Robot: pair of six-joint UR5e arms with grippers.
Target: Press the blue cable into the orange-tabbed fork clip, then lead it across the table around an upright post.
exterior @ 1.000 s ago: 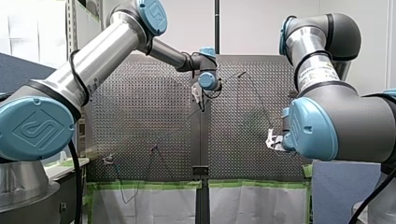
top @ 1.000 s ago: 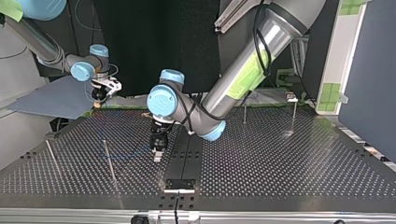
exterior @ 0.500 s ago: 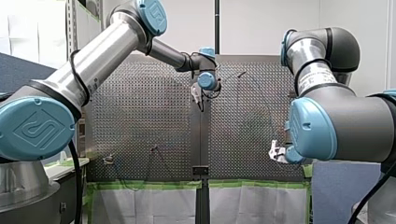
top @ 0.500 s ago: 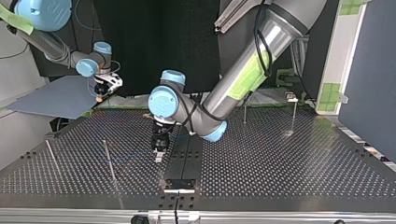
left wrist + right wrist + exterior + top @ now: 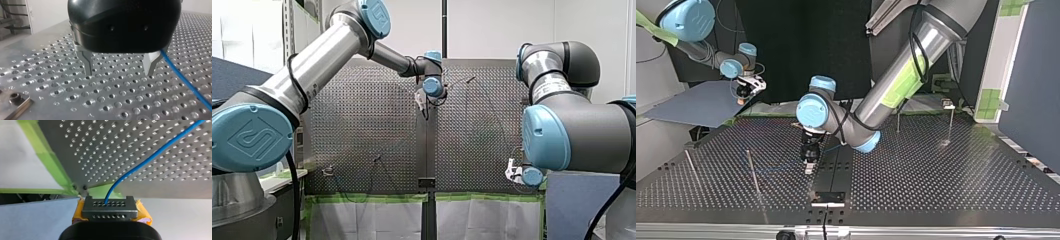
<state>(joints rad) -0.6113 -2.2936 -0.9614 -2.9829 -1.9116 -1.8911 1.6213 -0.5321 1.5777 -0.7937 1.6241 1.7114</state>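
Blue cable [image 5: 160, 151] is running out from between the fingers of the right gripper [image 5: 109, 207], which is clamping it at its end, with yellow padding showing at both sides of the dark ribbed fingertips. From there the cable is crossing over the perforated table [image 5: 936, 170] near its green-taped corner. In the top view you are seeing the right arm [image 5: 701, 52] entering at the upper left and holding its gripper raised, just beyond the table's far edge. The left arm [image 5: 906, 70] is reaching down from the upper right, past the middle, with its wrist bent so that the left gripper [image 5: 118, 71] is pointing straight down at the table beside the central seam. Its two metal fingers are standing spread apart just above the holes, with nothing between them. The cable is passing just outside one finger, and you cannot tell whether it is touching that finger. You are counting two arms, two grippers and one cable. In the top view you are also counting four thin upright posts [image 5: 753, 172]: two near the view's left and two toward its far right.
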